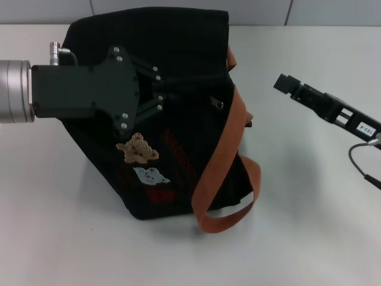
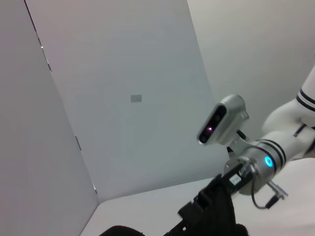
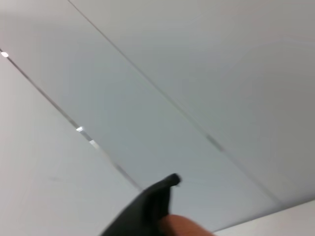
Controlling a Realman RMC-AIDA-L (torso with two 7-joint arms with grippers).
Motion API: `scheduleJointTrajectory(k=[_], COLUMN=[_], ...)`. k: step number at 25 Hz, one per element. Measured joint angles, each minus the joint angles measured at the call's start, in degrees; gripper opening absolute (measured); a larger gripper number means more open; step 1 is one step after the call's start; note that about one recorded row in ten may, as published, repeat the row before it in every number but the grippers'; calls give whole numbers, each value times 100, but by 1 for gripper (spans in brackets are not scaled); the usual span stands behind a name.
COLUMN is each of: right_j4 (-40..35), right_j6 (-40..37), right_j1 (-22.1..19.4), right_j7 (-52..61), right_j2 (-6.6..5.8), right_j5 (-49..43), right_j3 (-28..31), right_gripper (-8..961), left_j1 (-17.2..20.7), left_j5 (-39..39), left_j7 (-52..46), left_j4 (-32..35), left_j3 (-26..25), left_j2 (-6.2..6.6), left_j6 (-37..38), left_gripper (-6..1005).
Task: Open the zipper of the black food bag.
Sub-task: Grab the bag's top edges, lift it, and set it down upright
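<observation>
Two grippers are flanking the boxy black fabric food bag [image 1: 178, 119], which is sitting mid-desk [image 1: 59, 238], nearer the far edge. The left gripper [image 1: 159, 89] is at the bag's top; whether its fingers touch cannot be told. The right gripper [image 1: 284, 83] is waiting beside it, state indiscernible. Soft and likely light, the bag needs bracing; the small silver pull tab [image 1: 218, 103] of its closed black zipper is offering the hold. Contents are hidden.
</observation>
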Motion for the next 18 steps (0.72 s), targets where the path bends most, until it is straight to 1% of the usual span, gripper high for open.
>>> scheduleJointTrajectory(k=[4, 10, 15, 18], right_j4=[-266, -283, -281, -264], right_j6=[-324, -397, -401, -405], right_j1=[137, 324, 522, 547], right_j7=[697, 975, 1218, 1260], right_j2=[-36, -55, -25, -21], right_j5=[-9, -7, 15, 15], right_j3=[-330, -522, -578, -579], right_gripper=[824, 730, 651, 529], left_j1=[34, 126, 151, 151], left_j5=[-44, -136, -182, -187], left_j7=[166, 372, 503, 600], left_j4=[-127, -163, -235, -286], left_j3=[3, 3, 3, 3], left_j2=[1, 5, 5, 7], left_j6=[32, 49, 56, 49], left_gripper=[88, 88, 88, 88])
